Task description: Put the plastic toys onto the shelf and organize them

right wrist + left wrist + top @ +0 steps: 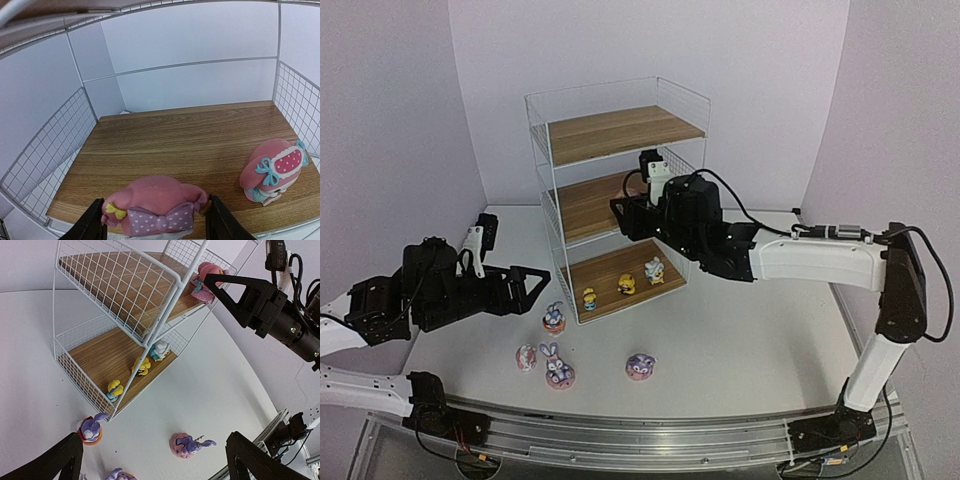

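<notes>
A: "Where was the pink toy (pixel 155 202)?"
B: "At the front edge of the shelf's (pixel 620 130) middle board (pixel 190 140), clasped by the right gripper (pixel 156 222); a second pink toy (pixel 274 171) lay near that board's right edge."
A: "And the left gripper (pixel 530 284)?"
B: "Spread wide, holding nothing, above the table's (pixel 740 330) left side."

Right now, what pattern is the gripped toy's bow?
Bow on pink toy: purple, white dots; right wrist view.
</notes>
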Motion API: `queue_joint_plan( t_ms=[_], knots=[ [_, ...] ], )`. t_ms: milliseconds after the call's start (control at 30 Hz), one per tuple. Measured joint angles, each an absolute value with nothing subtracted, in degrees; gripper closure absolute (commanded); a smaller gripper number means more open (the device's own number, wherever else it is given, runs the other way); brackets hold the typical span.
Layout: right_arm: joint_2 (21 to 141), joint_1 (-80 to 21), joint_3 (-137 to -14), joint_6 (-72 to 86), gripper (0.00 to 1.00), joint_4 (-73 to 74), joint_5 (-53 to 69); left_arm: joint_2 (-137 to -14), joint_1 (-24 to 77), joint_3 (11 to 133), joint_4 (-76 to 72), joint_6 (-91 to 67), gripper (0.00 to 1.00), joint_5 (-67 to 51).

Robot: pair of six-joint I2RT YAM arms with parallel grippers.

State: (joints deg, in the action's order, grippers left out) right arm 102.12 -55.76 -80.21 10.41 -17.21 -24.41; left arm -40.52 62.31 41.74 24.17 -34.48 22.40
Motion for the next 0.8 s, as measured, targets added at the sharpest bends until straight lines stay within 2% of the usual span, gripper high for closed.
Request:
queue_joint_plan(
  t_ms=[800],
  knots=[
    [109.6,-54.5,-84.6,7.9,0.85,-22.9,-26.2,-40.1,62.3,41.1,24.5,-34.6,0.0,23.2]
  ],
)
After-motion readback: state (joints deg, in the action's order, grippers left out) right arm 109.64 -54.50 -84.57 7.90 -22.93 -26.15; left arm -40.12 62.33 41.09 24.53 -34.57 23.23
